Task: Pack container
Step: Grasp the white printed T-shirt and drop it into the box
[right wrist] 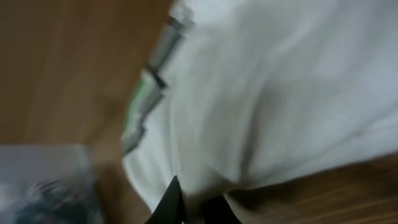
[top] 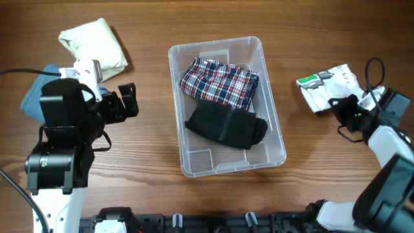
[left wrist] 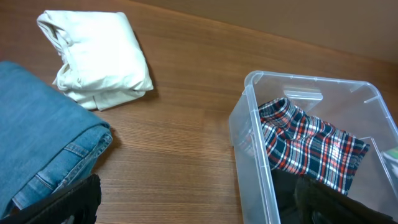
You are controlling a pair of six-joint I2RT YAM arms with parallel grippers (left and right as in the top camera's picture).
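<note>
The clear container (top: 272, 97) stands mid-table and holds a red-and-blue plaid garment (top: 218, 81) with a black garment (top: 226, 126) in front of it. Both also show in the left wrist view, where the container (left wrist: 252, 124) holds the plaid garment (left wrist: 311, 143). My left gripper (top: 128, 100) is open and empty, left of the container, over bare wood (left wrist: 205, 211). My right gripper (top: 337, 107) is at the near edge of a white garment with green print (top: 326, 84). In the blurred right wrist view its fingers (right wrist: 193, 208) are close together with the white cloth (right wrist: 267, 93) between them.
A folded cream garment (top: 97, 42) lies at the back left and also shows in the left wrist view (left wrist: 99, 56). Folded blue jeans (top: 35, 94) lie at the left edge, partly under my left arm, and fill the left of the left wrist view (left wrist: 37, 137).
</note>
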